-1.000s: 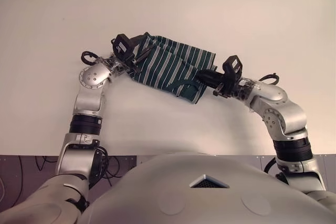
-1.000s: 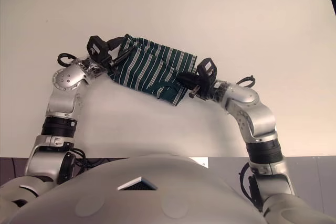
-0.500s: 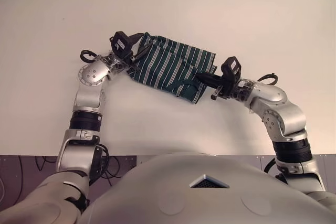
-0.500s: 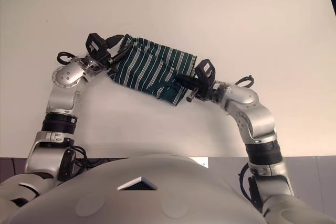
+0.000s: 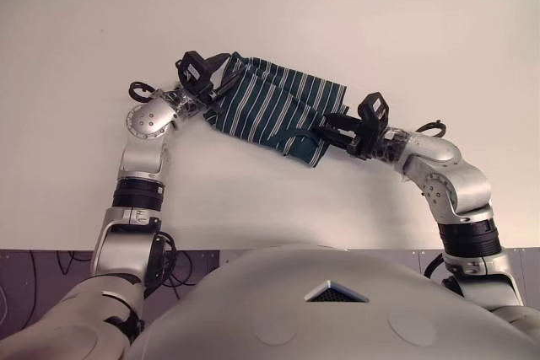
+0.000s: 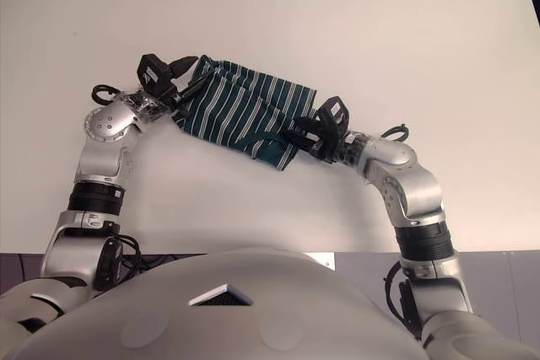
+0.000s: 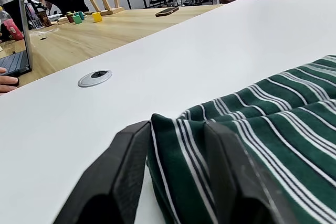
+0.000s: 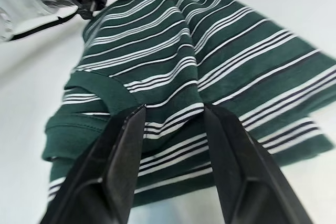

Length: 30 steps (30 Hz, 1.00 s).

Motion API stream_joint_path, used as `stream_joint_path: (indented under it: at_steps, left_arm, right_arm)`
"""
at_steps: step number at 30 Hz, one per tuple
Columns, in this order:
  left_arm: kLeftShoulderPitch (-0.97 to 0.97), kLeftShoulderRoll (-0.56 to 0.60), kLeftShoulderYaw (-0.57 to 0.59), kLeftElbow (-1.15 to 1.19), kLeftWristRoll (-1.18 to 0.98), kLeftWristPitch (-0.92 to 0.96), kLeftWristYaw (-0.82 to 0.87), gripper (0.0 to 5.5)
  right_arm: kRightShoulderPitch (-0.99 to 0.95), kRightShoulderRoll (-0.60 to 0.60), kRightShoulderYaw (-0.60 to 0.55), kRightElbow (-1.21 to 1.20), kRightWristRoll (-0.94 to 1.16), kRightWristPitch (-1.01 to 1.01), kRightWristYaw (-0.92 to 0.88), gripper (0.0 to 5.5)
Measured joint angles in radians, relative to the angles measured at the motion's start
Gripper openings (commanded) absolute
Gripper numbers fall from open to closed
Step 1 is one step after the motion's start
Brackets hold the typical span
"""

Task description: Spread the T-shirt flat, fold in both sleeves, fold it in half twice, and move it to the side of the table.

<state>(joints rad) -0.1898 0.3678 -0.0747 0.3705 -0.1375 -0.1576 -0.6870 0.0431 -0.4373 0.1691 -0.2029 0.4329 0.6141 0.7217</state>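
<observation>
Trouble to be watching for: sliding the folded T-shirt [image 5: 278, 111] toward the side of the table [image 5: 422, 31] with just one end moving, twisting the layers and spoiling the folds. Pinching only the top layer, then lifting and letting the rest flop open. Pressing too low and bunching the cloth into a lump. Judging the folding as done and the move to the side as not yet begun.

Lying near the middle of the white table, folded into a small green striped block. Sitting at its left end with the left gripper [image 7: 178, 129], elbow bent outward, fingers [image 7: 118, 171] spread apart around a fold of cloth and not squeezing it. Sitting low at the near right corner with the right gripper [image 8: 173, 113], forearm angled inward, fingers part open too and around the cloth.
</observation>
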Motion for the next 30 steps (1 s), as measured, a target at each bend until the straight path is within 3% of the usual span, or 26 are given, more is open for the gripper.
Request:
stream_joint_path:
  at_steps: [2, 14, 20, 25, 30]
  left_arm:
    - [0.0, 0.0, 0.0, -0.005, 0.0, 0.0, -0.001, 1.81]
    - [0.0, -0.001, 0.001, -0.017, 0.0, 0.0, -0.009, 1.81]
    - [0.0, -0.002, 0.002, -0.011, 0.001, -0.002, -0.008, 1.81]
    - [-0.001, -0.003, -0.004, 0.015, 0.029, -0.02, -0.008, 1.81]
    - [-0.001, -0.003, -0.019, 0.027, 0.053, -0.022, -0.006, 1.81]
  right_arm:
    - [-0.022, 0.007, -0.004, 0.026, 0.017, 0.014, 0.007, 1.95]
    - [-0.032, 0.037, -0.005, 0.028, 0.049, 0.022, 0.039, 0.01]
    - [-0.031, 0.044, -0.017, 0.036, 0.048, 0.0, 0.03, 0.01]
    - [-0.086, 0.116, -0.139, 0.036, 0.115, -0.069, -0.008, 0.01]
    - [-0.089, 0.118, -0.157, 0.083, 0.113, -0.072, -0.029, 0.01]
